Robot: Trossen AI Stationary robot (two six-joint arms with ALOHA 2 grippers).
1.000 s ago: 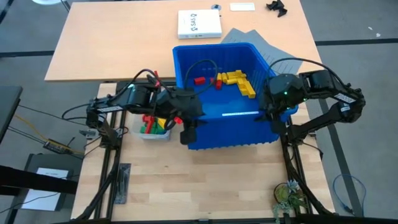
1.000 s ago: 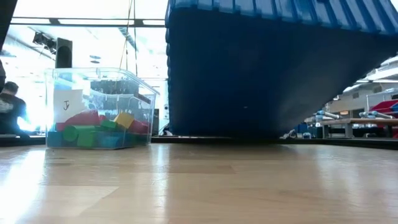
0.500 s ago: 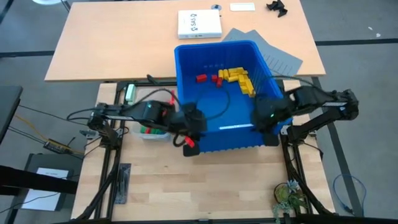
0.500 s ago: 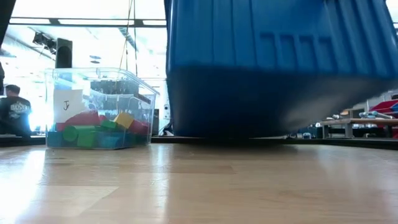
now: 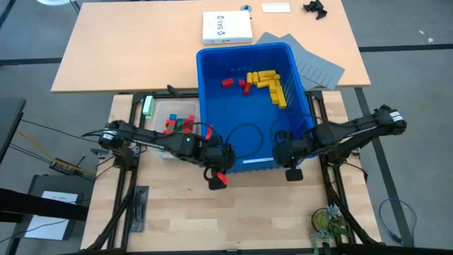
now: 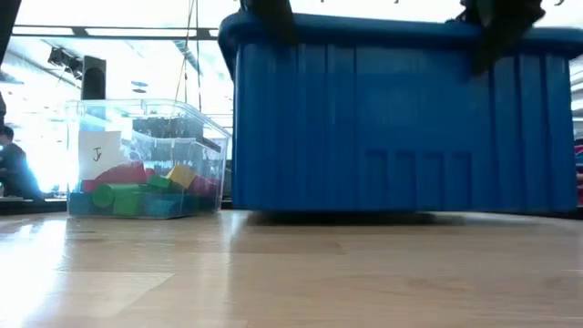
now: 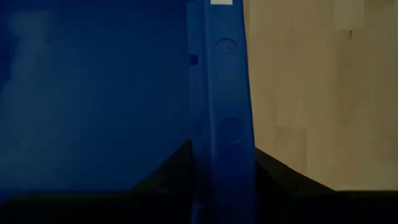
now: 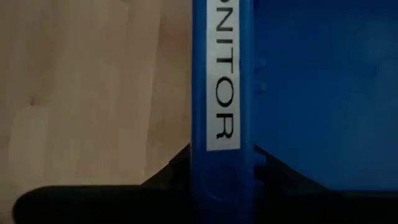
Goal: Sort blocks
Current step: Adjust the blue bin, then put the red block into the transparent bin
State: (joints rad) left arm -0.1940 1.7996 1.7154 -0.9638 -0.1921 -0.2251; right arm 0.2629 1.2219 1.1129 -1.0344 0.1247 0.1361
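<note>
Blue bin (image 5: 248,106), its near side still being lowered to the table (image 6: 291,273), is being pinched at its near rim by left gripper (image 5: 216,168) and right gripper (image 5: 290,161); blocks (image 5: 265,86) are lying at its far end. Both should release evenly.

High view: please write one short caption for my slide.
Both grippers, left and right, grip the blue bin's near rim; red and yellow blocks lie inside.

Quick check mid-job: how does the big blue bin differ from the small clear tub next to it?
The large blue plastic bin is opaque and far bigger; the small clear plastic tub is see-through. The bin holds only red and yellow toy bricks; the tub holds a mix with red, green and blue ones. Both end effectors, left and right, clamp the bin's near rim; nothing grips the tub. The tub rests on the table; the bin's near side is still just above it.
</note>
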